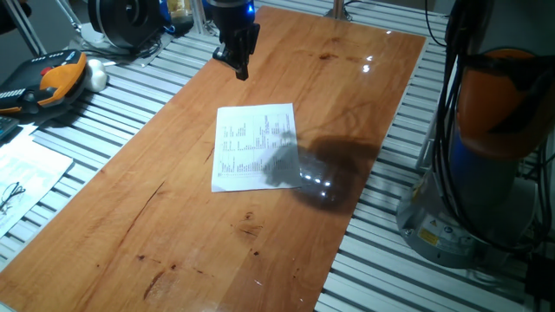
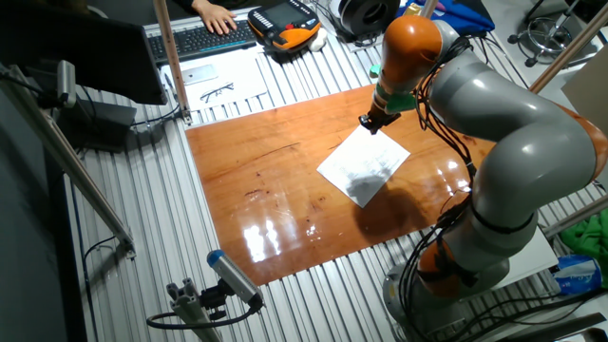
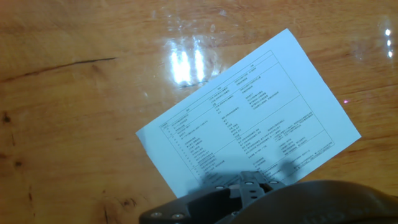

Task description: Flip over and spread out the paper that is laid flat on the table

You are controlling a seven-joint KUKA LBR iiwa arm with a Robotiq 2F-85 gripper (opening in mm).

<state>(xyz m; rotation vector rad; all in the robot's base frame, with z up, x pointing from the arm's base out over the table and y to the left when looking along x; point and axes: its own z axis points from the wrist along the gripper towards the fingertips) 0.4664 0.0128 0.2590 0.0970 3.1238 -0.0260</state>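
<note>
Paper is lying flat, printed side up, near the middle of the worktop, its long axis running roughly along the board's length. The arm is reaching over the far end, holding the pincer pointing down above the sheet; it is shut.

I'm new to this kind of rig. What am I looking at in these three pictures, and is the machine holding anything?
It is one robot arm, orange and grey, with a gripper at its tip. Two cameras watch the table from different angles; the third sits on the hand and looks down along the jaws. On the reddish wooden board lies the paper, flat, printed side up. The gripper hangs above it near one edge and holds nothing. Its jaws are shut.
</note>
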